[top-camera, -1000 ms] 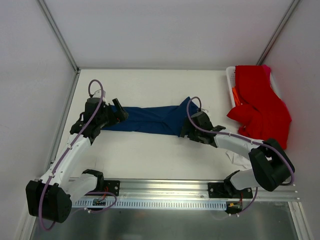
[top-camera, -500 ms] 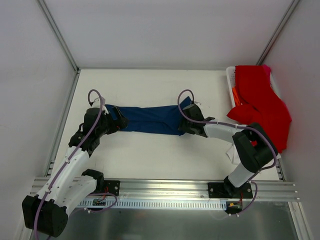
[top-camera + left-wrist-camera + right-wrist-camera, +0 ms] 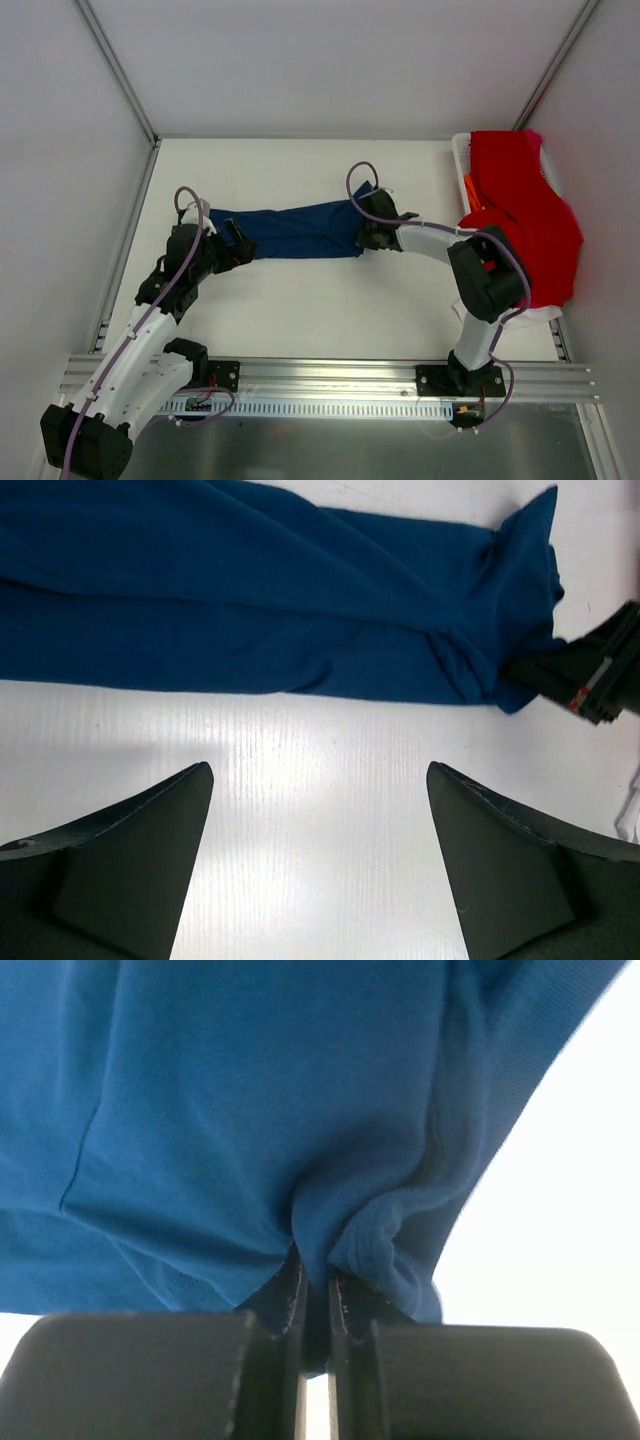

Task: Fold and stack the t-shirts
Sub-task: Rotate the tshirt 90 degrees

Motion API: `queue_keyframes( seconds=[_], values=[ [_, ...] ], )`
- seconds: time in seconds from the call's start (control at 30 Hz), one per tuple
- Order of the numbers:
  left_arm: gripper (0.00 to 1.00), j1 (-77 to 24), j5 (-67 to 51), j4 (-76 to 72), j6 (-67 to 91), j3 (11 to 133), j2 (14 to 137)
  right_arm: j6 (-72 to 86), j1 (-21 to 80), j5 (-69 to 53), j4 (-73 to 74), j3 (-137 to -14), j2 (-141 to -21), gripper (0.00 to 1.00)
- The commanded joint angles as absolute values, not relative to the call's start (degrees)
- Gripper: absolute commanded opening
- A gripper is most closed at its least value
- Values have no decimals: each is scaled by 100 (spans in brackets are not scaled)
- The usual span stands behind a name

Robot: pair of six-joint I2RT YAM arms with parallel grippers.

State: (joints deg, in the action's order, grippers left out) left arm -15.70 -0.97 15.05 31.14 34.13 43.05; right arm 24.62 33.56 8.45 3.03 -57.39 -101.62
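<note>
A navy blue t-shirt (image 3: pixel 295 230) lies bunched into a long band across the table; its print is hidden. My right gripper (image 3: pixel 368 232) is at its right end. In the right wrist view the right gripper (image 3: pixel 316 1290) is shut on a fold of the blue t-shirt (image 3: pixel 250 1110). My left gripper (image 3: pixel 232 245) sits by the shirt's left end. In the left wrist view the left gripper (image 3: pixel 318 770) stands open over bare table, just short of the blue t-shirt (image 3: pixel 250 600). A red t-shirt (image 3: pixel 520 215) hangs over the basket (image 3: pixel 461 160).
The white plastic basket stands at the back right with a pink cloth (image 3: pixel 533 135) at its far corner. White walls close in the left, back and right sides. A metal rail (image 3: pixel 320 385) runs along the near edge.
My right gripper has shut on the shirt's right end and shifted back and to the left. The left gripper has drawn slightly nearer, staying open.
</note>
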Motion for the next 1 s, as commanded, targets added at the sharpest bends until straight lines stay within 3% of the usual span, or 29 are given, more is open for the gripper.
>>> queue_keyframes(
  seconds=[0.0,0.27,0.67,0.7,0.73,0.77,0.9,0.97],
  values=[
    [89,-1600,-61,1345,3260,3261,4192,1978,3068,967,1070,-6712,-10660,0],
    [89,-1608,-35,1345,3296,3120,4157,1512,2742,624,2064,-9645,-12477,0],
    [87,-1635,316,1327,3358,2830,3990,1968,2426,-299,2066,-13507,-14976,3],
    [87,-1643,316,1327,3349,2821,4008,1986,2400,-281,2022,-13613,-15029,15],
    [87,-1644,316,1327,3349,2813,4017,1969,2382,-238,1943,-13640,-15029,71],
    [87,-1644,325,1327,3357,2813,4017,1951,2373,-98,1864,-13597,-14986,97],
    [86,-1661,317,1310,3393,2795,3999,1521,2373,263,1583,-12922,-14346,99],
    [86,-1670,255,1301,3463,2795,3912,1354,2382,491,1320,-11925,-13486,99]
  ],
)
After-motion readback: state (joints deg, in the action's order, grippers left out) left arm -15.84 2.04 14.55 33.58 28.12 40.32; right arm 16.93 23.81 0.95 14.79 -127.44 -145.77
